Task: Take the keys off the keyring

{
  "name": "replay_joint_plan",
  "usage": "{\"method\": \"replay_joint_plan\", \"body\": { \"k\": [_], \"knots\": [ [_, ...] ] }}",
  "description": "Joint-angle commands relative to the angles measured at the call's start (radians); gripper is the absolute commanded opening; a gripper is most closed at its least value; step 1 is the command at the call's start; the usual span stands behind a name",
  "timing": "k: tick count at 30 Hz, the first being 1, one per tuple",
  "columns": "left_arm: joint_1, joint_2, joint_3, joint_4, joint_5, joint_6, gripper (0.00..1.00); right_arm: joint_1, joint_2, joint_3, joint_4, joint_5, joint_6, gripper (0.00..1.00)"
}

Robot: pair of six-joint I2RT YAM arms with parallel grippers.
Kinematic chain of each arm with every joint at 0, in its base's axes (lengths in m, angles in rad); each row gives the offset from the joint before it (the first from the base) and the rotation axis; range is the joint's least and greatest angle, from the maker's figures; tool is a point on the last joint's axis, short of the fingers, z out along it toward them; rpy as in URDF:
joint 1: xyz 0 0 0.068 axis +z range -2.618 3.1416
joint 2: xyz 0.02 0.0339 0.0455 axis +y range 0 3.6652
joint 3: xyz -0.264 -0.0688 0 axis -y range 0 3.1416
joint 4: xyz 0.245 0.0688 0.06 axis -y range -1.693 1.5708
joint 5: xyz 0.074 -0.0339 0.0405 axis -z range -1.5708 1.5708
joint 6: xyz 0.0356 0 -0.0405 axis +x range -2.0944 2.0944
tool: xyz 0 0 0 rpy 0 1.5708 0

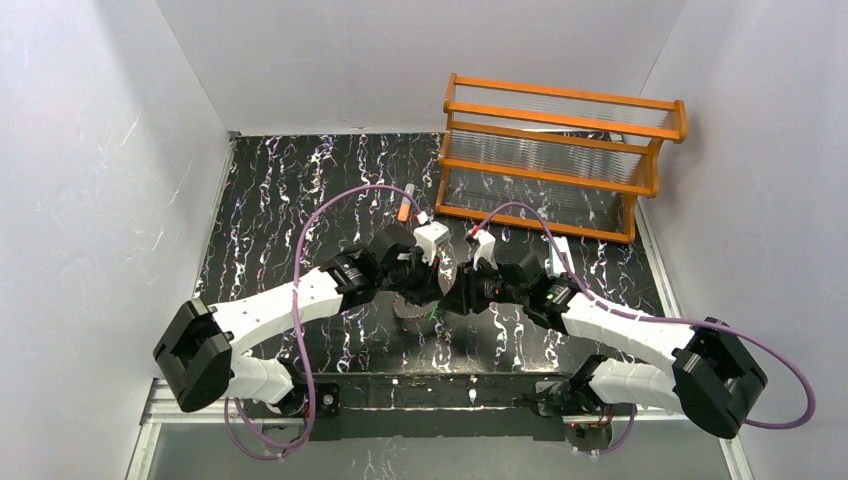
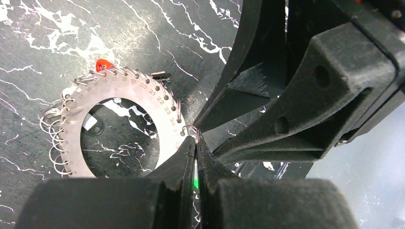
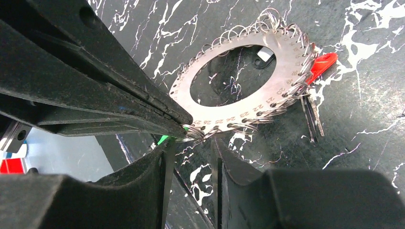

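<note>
Clearly, we saw the left gripper (image 2: 196, 143) pinched shut on the keyring (image 2: 157, 102) at its four-o'clock rim, the right gripper (image 3: 189, 143) parted alongside.

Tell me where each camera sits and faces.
Top external: above and behind, looking down on table, rack, left arm, right arm.
Left wrist: on left arm, facing keyring; left gripper at bottom, right gripper's fingers opposite.
Right wrist: on right arm, facing the keyring from the other side; right gripper at bottom.
Both wrist views share keyring, red key.
</note>
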Motion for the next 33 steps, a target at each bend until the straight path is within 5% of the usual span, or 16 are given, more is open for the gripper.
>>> {"method": "replay_joint_plan", "body": {
  "k": [1,16,26,33],
  "knots": [
    [-0.001,0.004,0.035,0.017,0.032,-0.013,0.00,0.008,-0.018,-0.005,0.054,0.046,0.018,0.41],
    [-0.003,-0.006,0.038,0.021,0.053,-0.028,0.00,0.009,-0.024,-0.077,0.111,0.152,-0.007,0.14],
    [-0.003,-0.006,0.036,0.021,0.053,-0.037,0.00,0.025,-0.037,-0.090,0.234,0.108,-0.106,0.31],
    [-0.003,0.005,0.034,0.020,0.021,-0.051,0.00,0.035,-0.126,-0.085,0.085,0.180,-0.075,0.36]
  ]
}}
